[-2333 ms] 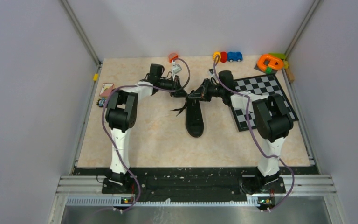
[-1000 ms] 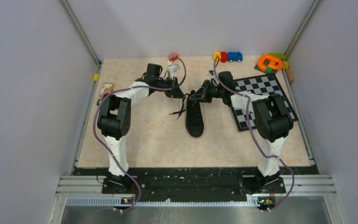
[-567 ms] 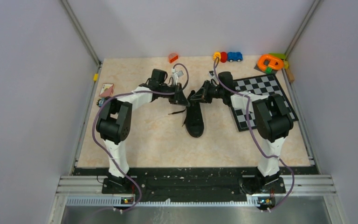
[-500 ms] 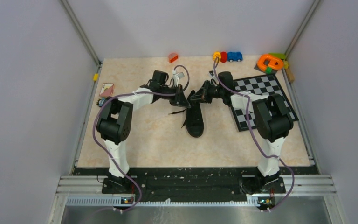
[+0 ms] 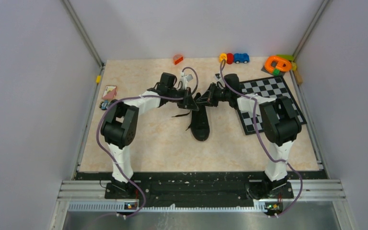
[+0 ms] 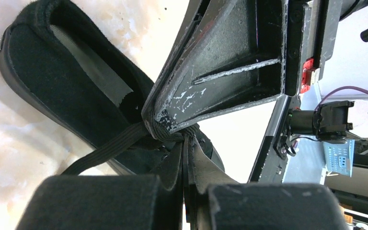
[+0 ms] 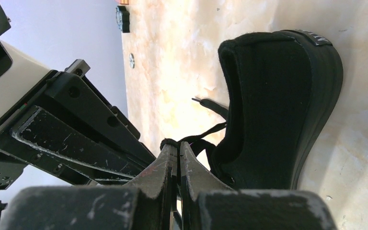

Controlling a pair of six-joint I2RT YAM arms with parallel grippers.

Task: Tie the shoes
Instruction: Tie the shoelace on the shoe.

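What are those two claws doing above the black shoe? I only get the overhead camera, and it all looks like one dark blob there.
Observer: The right wrist camera shows the right gripper shut on a thin black lace just beside the shoe.
Operator: And the other claw?
Observer: Its own camera shows the left gripper shut on lace too, almost tip to tip with the right one where the lace bunches.
Operator: Is anything inside the shoe?
Observer: From the left wrist camera, only a grey insole shows in the opening.
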